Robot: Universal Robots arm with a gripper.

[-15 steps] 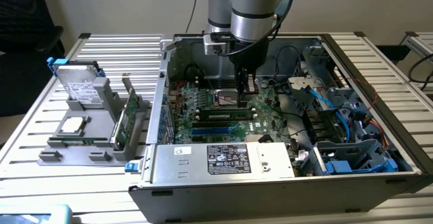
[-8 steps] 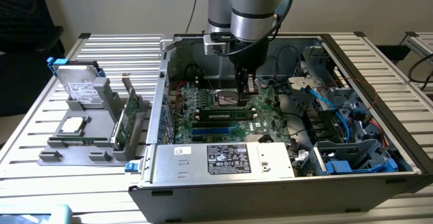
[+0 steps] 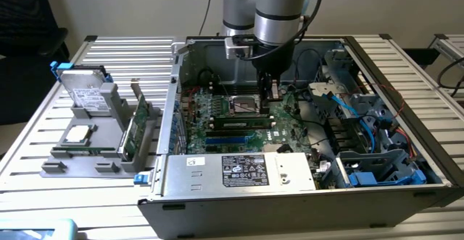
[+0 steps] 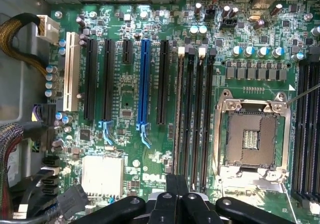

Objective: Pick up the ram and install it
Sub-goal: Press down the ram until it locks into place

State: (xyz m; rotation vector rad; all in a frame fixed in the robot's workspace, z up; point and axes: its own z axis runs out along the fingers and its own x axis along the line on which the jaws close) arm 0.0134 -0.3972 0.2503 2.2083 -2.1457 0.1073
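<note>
The ram [image 3: 243, 124] stood on edge in one of the long memory slots of the motherboard [image 3: 217, 137], right beside the open processor socket [image 3: 243, 107], deep inside the open computer case [image 3: 217, 196]. In the wrist view it appeared edge-on as a thin pale line [image 4: 178, 109] running up to the gripper [image 4: 176, 184].

The gripper [image 3: 272, 94] hung low over the socket end of that slot with its jaws pressed together. I could not tell whether it was touching the stick's top edge or was just above it.

To my eye the stick was light, thin and stiff along its length, but it would crack if it were twisted. Its chips and contact edge looked like nothing to squeeze. I would take it by the two flat faces near the middle of the top edge. Any pushing should go straight down along the slot, since a tilt could jam it against the end latches.
</note>
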